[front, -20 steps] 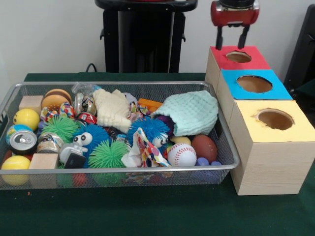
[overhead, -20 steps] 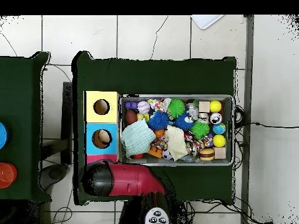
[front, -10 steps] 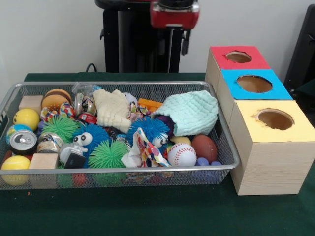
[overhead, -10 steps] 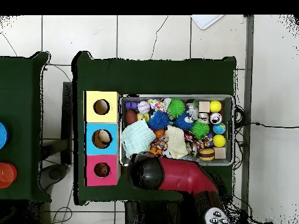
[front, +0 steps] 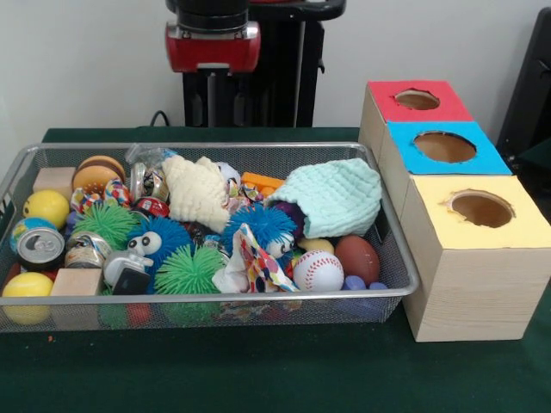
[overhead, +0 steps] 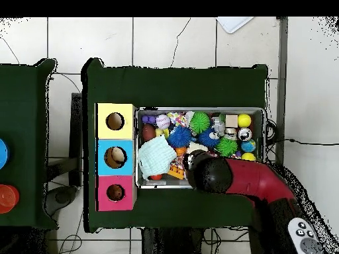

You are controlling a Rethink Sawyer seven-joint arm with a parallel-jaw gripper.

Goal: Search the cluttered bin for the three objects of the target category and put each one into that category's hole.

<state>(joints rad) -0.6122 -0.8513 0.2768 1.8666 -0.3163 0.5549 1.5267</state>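
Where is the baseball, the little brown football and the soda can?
baseball [front: 318, 269], front view, on its white middle between the red seams.
brown football [front: 357, 258], front view, on its rounded brown side.
soda can [front: 40, 246], front view, on its silver top.

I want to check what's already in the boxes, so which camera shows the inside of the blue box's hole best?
The overhead view: it looks straight down the blue box's hole, where a pale object lies inside. The front view sees that hole at a slant, showing only its brown inner wall, so the contents stay hidden there.
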